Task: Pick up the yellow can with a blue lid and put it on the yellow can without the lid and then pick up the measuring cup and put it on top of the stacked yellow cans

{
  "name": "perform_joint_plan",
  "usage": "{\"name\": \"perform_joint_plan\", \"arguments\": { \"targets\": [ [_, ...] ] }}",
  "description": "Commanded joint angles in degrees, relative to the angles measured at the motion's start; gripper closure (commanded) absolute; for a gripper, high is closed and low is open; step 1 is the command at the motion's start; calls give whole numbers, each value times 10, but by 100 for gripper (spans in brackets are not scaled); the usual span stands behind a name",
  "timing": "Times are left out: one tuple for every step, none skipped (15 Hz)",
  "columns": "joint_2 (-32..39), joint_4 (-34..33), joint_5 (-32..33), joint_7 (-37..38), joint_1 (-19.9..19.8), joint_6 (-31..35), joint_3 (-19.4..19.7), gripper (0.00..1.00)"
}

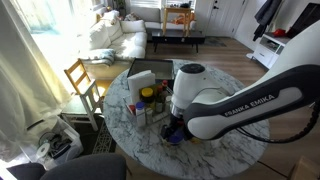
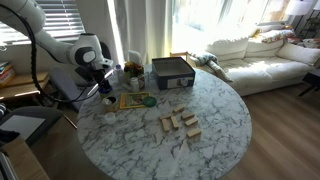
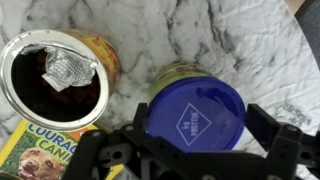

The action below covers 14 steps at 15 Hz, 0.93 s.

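Observation:
In the wrist view the yellow can with a blue lid (image 3: 195,115) stands upright on the marble table, its lid showing a white diamond logo. My gripper (image 3: 200,118) is open and hangs right over this can, one black finger on each side of the lid and neither touching it. To its left stands the yellow can without the lid (image 3: 60,85), with a dark inside and a peeled foil flap. In an exterior view the gripper (image 2: 103,85) is low at the table's edge. The measuring cup is out of the wrist view, and I cannot make it out elsewhere.
A card with a dog picture (image 3: 30,150) lies beside the lidless can. A dark blue box (image 2: 172,70), a small green round thing (image 2: 150,100) and several wooden blocks (image 2: 180,123) sit on the round marble table (image 2: 220,130). A wooden chair (image 1: 82,78) stands nearby.

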<state>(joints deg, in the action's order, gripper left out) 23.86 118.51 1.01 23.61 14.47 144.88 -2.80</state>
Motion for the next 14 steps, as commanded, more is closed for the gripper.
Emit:
{"name": "perform_joint_plan", "arguments": {
  "targets": [
    [5,7,-1,-5,-2,-1,1,0],
    [6,7,-3,-6,-3,-1,0,0],
    [7,7,-4,-6,-3,-2,-1,0],
    [6,8,-4,-5,-4,-2,0,0],
    [5,9,0,-2,-2,-3,3,0],
    [5,10,1,-1,-2,-5,5,0],
    [6,10,1,-1,-3,-4,5,0],
    [8,11,0,-1,-3,-3,5,0],
    [11,11,-2,-1,-3,0,4,0],
    [12,12,-1,-1,-2,1,4,0],
    [14,10,-2,-1,-2,2,3,0],
    [15,10,-4,-2,-3,3,2,0],
    [16,10,-6,-3,-3,3,1,0],
    [17,9,-7,-5,-4,4,0,0]
  ]
}}
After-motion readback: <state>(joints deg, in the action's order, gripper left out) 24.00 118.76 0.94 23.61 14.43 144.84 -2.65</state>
